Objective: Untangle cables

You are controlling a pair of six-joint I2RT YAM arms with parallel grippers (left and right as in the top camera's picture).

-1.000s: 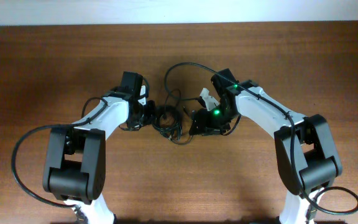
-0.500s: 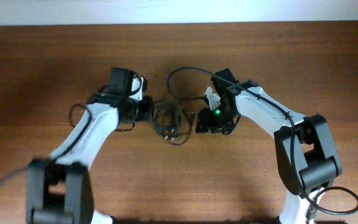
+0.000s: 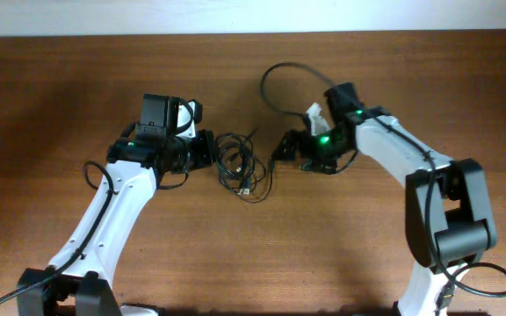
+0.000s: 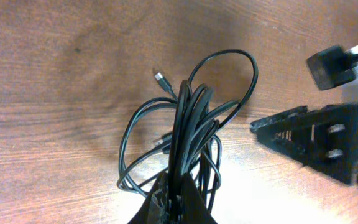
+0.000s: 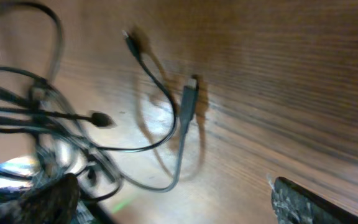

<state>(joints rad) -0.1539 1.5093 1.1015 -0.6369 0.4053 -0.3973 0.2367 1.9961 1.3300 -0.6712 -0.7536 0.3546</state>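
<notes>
- Pinching the bunched strands of the cables [image 4: 191, 124], the left gripper [image 4: 176, 194] has its fingers pressed together on the tangle's near edge
- Spread and empty, the right gripper [image 3: 279, 151] sits just beside the tangle held above the wooden table [image 3: 367, 70], between the arms
- Best handled, by judgement: left anchors firmly, right takes one loose plug end [image 5: 188, 96] and draws outward slowly
- The bundle's long axis runs from the left fingers toward the right gripper; a silver-tipped plug [image 4: 159, 78] points off to one side

A brown wood-grain desk [image 3: 60, 88] spreads all around the left end effector [image 3: 210, 149]. Well beyond it, a pale wall [image 3: 235, 16] borders the desk's far edge.
</notes>
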